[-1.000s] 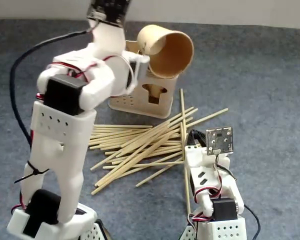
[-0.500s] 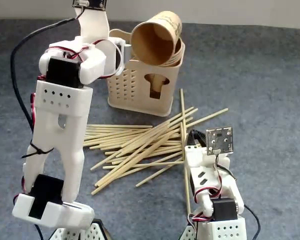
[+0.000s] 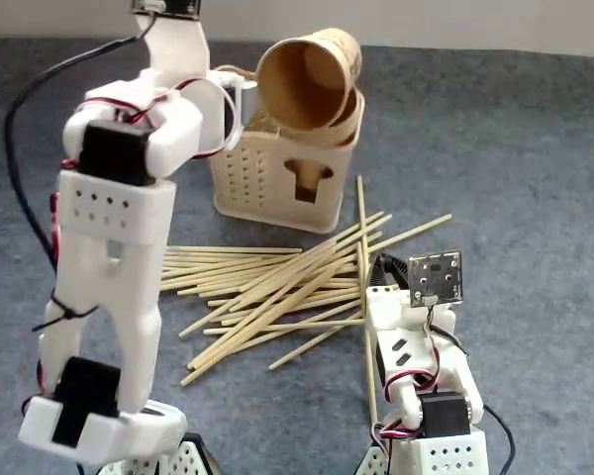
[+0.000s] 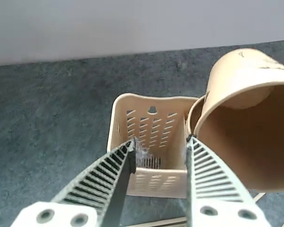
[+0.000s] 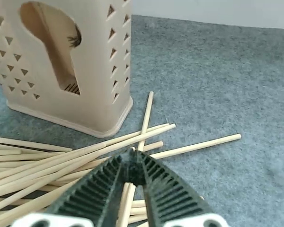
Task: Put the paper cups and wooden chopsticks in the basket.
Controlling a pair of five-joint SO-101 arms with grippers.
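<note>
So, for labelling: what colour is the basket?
The basket is beige; right wrist view shows it best.

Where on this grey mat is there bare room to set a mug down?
Bare grey mat lies right of the beige perforated plastic basket. In front of the basket it is crowded with loose wooden chopsticks.

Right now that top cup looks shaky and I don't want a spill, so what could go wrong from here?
The tilted paper cup seems to lean on a second cup at the basket rim, not nested, so it may roll off. The open left gripper is close beside it and could nudge it on withdrawal. The wooden chopsticks lie crossed in a pile; the right gripper, shut above them, might scatter them.
</note>
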